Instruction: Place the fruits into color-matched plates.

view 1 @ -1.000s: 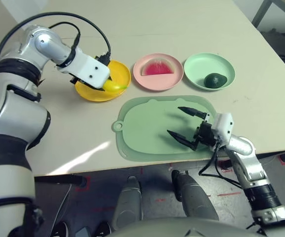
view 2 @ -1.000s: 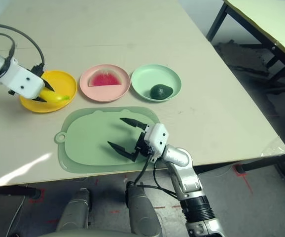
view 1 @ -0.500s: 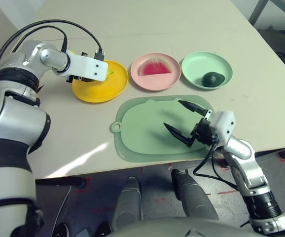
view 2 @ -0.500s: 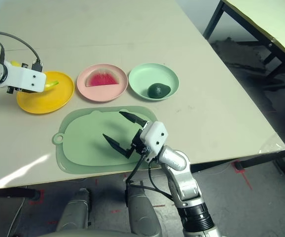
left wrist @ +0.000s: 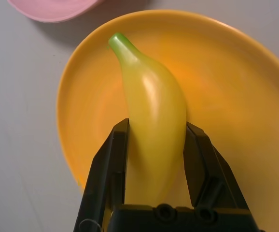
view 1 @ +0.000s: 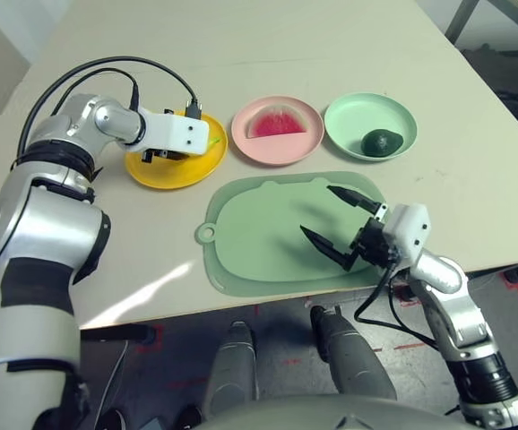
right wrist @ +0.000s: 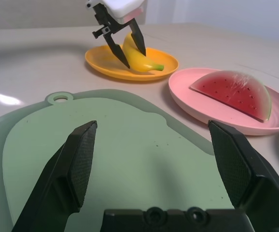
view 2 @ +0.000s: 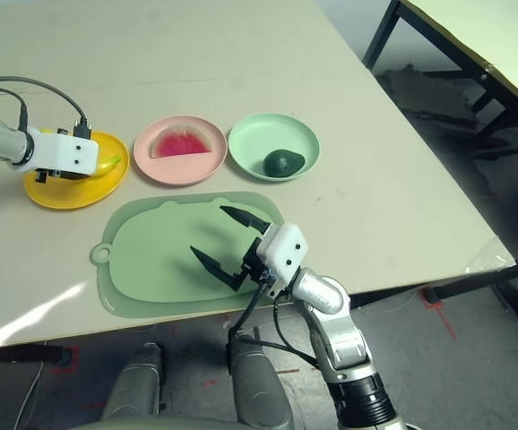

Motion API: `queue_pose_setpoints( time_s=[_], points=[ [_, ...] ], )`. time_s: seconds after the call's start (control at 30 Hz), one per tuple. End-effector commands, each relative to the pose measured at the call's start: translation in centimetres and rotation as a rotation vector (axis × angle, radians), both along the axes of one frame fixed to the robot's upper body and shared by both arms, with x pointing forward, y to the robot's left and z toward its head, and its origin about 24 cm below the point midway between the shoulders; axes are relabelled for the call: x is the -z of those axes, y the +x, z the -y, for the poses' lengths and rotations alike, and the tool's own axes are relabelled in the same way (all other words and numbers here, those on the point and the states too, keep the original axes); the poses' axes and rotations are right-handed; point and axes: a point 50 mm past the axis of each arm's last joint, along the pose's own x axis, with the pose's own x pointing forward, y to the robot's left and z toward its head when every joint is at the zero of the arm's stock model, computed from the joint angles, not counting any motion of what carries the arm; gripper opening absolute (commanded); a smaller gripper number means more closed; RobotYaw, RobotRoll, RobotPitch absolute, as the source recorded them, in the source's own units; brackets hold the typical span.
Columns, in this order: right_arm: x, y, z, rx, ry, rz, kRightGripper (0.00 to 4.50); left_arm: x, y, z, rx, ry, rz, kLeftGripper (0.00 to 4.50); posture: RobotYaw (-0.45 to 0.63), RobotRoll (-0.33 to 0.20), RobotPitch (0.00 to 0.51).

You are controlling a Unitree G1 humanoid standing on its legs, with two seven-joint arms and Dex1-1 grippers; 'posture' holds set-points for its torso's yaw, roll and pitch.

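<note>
- Over the last second the left hand [left wrist: 155,159] dropped lower over the yellow plate [view 1: 151,170], still clamped on the banana [left wrist: 151,130]. In the wrist view the banana sat between both fingers, right down by the plate's surface.
- Can't say for sure if the banana was actually resting on the plate yet, looked close to touching.
- Watermelon [view 1: 281,124] was already lying in the pink plate [view 1: 277,148], and the avocado [view 1: 381,141] in the green plate [view 1: 353,121]. No change there.
- Right hand [view 1: 338,227] just kept hovering over the mat [view 1: 250,233], fingers spread wide, holding nothing.
- So I'd say the banana was the last piece, and all that was left was letting go of it and pulling the left hand away from the tabletop [view 1: 241,45]. Pretty much done imo.
</note>
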Motion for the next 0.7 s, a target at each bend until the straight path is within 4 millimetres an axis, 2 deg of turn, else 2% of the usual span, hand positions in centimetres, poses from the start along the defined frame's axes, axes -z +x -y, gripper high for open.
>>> queue_pose_setpoints(
  time_s=[0.03,0.63,0.67,0.7],
  points=[
    [-0.2,-0.2,0.1,-0.019,-0.004,0.002,4.5,1.0,-0.3,-0.3,-0.005,-0.02,-0.047,1.69,-0.23,0.0,0.226],
    [-0.6,0.2,1.1,-0.034,-0.041,0.006,4.5,2.1,-0.7,-0.1,0.016,-0.062,-0.09,1.75,-0.22,0.0,0.231],
    [-0.6,0.2,1.1,-0.032,-0.041,0.005,4.5,2.2,-0.7,-0.2,0.016,-0.06,-0.093,2.41,-0.22,0.0,0.231],
    [-0.6,0.2,1.0,-0.032,-0.04,0.004,4.5,2.3,-0.7,-0.2,0.016,-0.057,-0.096,2.72,-0.22,0.0,0.232]
  ],
)
